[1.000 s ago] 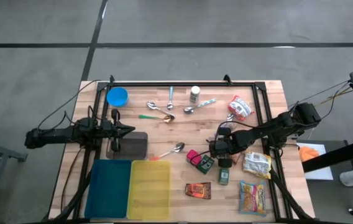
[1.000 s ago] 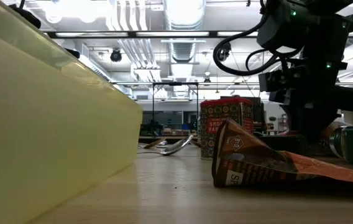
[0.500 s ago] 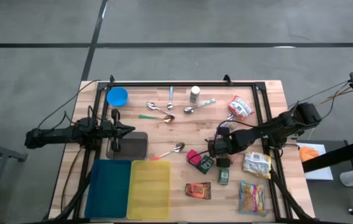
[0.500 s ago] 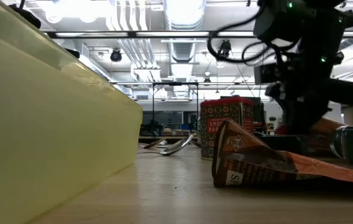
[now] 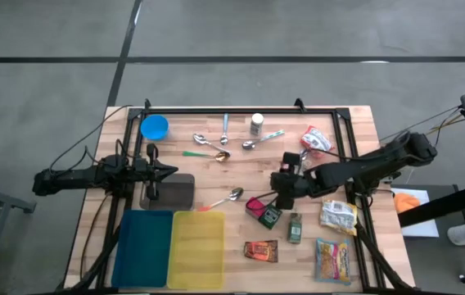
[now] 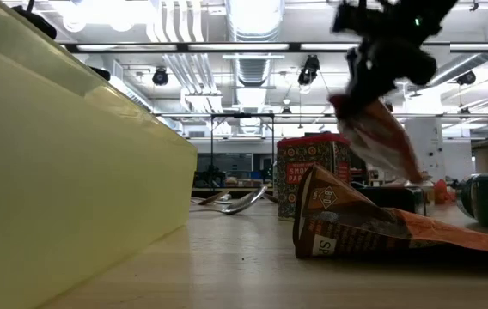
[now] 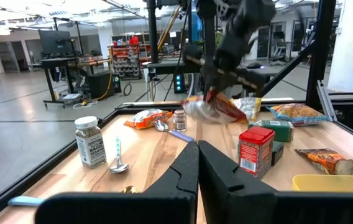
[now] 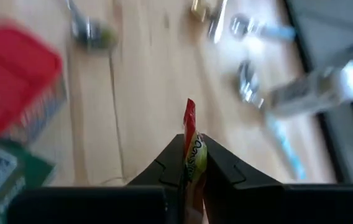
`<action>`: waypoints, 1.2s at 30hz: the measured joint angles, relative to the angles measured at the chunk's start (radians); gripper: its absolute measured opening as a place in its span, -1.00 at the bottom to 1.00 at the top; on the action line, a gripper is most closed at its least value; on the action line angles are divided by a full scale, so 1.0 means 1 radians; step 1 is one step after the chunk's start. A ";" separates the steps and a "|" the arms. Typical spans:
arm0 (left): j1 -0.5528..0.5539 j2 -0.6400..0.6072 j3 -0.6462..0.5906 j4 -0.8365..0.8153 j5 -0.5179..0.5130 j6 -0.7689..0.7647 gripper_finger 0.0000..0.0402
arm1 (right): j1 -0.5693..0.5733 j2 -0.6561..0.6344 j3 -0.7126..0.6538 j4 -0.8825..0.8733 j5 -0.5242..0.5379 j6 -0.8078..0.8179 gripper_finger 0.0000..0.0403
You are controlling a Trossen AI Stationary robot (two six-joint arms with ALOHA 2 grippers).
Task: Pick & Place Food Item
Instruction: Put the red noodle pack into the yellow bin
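While my right arm reached in low from the right edge toward mid-surface (image 5: 241, 168), my right gripper (image 5: 282, 185) hung above the wood, fingers (image 8: 217, 165) pinched on a red-and-yellow snack packet (image 8: 191, 149). The low view showed that packet (image 6: 375, 137) lifted clear, hanging tilted over the red spice tin (image 6: 313, 176) and the brown wrapper (image 6: 373, 225). From overhead, the packet itself was hard to make out under my wrist. My left gripper (image 5: 169, 171) waited over the grey tray (image 5: 175, 190), fingers (image 7: 186, 171) pressed together, empty. The right wrist view was blurred; spoons (image 8: 245, 87) barely readable.
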 joint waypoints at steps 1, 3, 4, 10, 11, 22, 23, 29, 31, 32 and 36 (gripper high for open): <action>0.000 0.000 0.000 0.000 0.000 0.000 -0.95 | 0.001 -0.013 0.005 0.022 0.007 -0.026 -0.86; 0.000 0.000 0.000 0.000 0.000 0.000 -0.95 | 0.005 -0.041 0.017 0.083 0.007 -0.079 -0.86; 0.000 0.000 0.000 0.000 0.000 0.000 -0.95 | 0.007 -0.053 0.023 0.124 0.005 -0.108 -0.86; 0.000 0.000 0.000 0.000 0.000 0.000 -0.95 | 0.011 -0.104 0.034 0.418 -0.214 -0.296 -0.86; 0.000 0.000 0.000 0.000 0.000 0.000 -0.95 | 0.011 -0.107 0.030 0.475 -0.260 -0.324 -0.86; 0.000 0.000 0.000 0.000 0.000 0.000 -0.95 | 0.011 0.067 -0.002 0.995 -0.558 -0.484 -0.86; 0.000 0.000 0.000 0.000 0.000 0.000 -0.95 | 0.011 0.093 -0.001 1.045 -0.575 -0.491 -0.86; 0.000 0.000 0.000 0.000 0.000 0.000 -0.95 | 0.011 0.261 0.002 1.368 -0.615 -0.455 -0.86; 0.000 0.000 0.000 0.000 0.000 0.000 -0.95 | 0.011 0.320 0.002 1.446 -0.615 -0.430 -0.86; 0.000 0.000 0.000 0.000 0.000 0.000 -0.95 | 0.011 0.347 0.002 1.477 -0.614 -0.426 -0.86; 0.000 0.000 0.000 0.000 0.000 0.000 -0.95 | 0.010 0.452 0.018 1.577 -0.604 -0.430 -0.86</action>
